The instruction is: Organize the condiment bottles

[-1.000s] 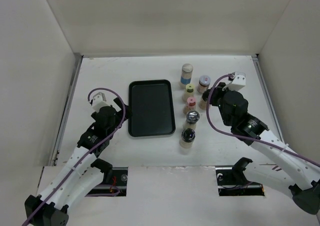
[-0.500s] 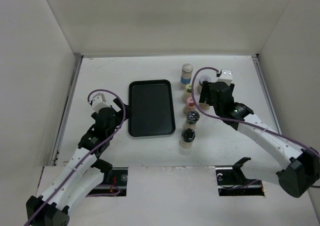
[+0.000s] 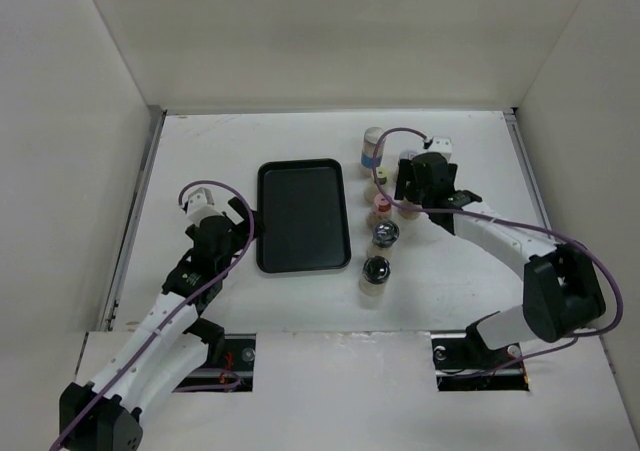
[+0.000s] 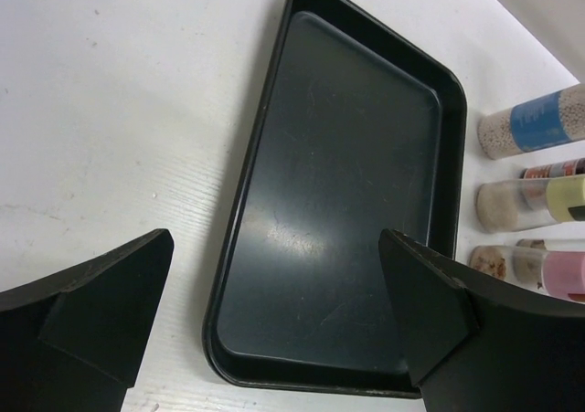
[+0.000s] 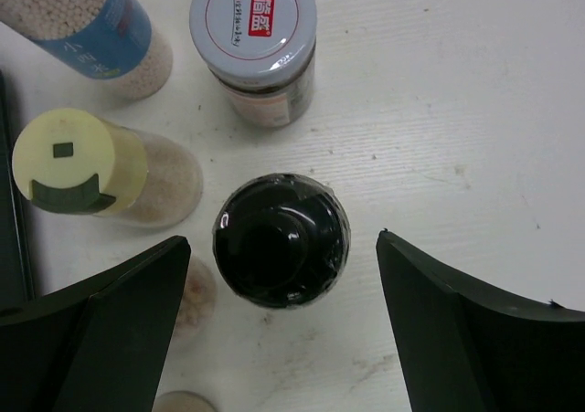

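We hold our right gripper (image 5: pixel 281 252) wide, fingers either side of the black-capped bottle (image 5: pixel 274 229) without touching it. It stands among the condiment bottles (image 3: pixel 381 207), clustered right of the desk's middle, toward the far edge. Our left gripper (image 4: pixel 276 238) also gapes wide, over the black tray's (image 4: pixel 347 165) left rim.

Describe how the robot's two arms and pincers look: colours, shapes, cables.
The left arm and right arm have white links, black joints and a looping purple cable. Each wrist carries a small white block. The left pincer and right pincer have broad, matte black, wedge-shaped fingers.
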Motion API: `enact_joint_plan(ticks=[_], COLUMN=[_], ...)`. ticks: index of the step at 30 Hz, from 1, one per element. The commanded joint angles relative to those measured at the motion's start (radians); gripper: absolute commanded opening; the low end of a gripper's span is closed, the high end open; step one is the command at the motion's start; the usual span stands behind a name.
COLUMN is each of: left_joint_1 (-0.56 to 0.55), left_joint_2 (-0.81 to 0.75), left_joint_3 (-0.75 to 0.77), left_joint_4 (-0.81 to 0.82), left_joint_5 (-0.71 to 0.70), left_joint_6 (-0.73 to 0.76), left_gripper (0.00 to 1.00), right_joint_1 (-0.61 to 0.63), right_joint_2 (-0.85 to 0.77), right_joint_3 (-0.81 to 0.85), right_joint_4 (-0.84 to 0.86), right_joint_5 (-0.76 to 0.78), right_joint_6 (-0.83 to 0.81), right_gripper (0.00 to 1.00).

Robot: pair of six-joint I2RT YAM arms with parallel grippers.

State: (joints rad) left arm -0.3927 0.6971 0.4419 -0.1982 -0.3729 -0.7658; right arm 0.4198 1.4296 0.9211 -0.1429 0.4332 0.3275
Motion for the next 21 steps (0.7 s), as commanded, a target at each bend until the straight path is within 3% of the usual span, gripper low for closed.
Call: enact_joint_plan(ticks=[1,7,12,18,21], left_joint_1=[0.007,0.007,0.008,0.008,0.008], left_joint_2=[0.008,0.042,0.045,0.053,0.053], left_joint_3=[-0.012,-0.011,-0.012,-0.014,-0.017], left_joint_4=[0.085,0.102,0.108,0.114,0.115], left_joint_5=[0.025,0.032,0.032,0.032,0.032], left_joint_6=[0.017,0.014,0.014,0.011,0.008], left_gripper=[1.00,1.00,1.00,1.00,1.00], right_joint_1=[-0.022,-0.028,-0.036,-0.055,-0.056], right_joint_2=[0.023,0.078,0.097,0.112,0.111], right_joint_3=[0.047,0.067,0.065,0.062,0.070], right_joint_4=[0.123,0.135,0.140,0.128,0.123], right_joint_5=[-0.065,-0.067,-0.034,-0.024,-0.030], right_joint_6=[-0.010,-0.018,-0.019,-0.021,-0.022], right_gripper=[0.89,0.84,0.72,0.71,0.57])
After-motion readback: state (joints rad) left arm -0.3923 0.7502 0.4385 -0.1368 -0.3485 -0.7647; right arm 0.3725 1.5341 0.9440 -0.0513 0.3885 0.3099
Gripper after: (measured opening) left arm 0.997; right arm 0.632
